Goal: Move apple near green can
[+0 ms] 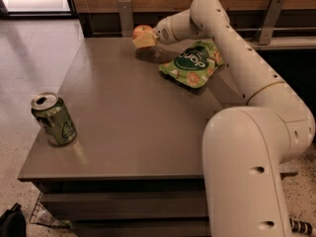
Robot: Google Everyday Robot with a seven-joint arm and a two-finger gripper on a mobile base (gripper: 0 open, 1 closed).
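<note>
A: What colour is the arm (pixel 232 48)?
B: Cream-white all over, with smooth rounded shells (like thick tubes joined by ball-shaped joints).
A: Any markings?
B: A row of small dark dots runs along the long link, a thin yellowish band rings one joint, and the fat near segment has two dark oval recesses.
A: And the gripper (pixel 145 39)?
B: Pale tan, at the far edge of the tabletop (pixel 133 112).
</note>
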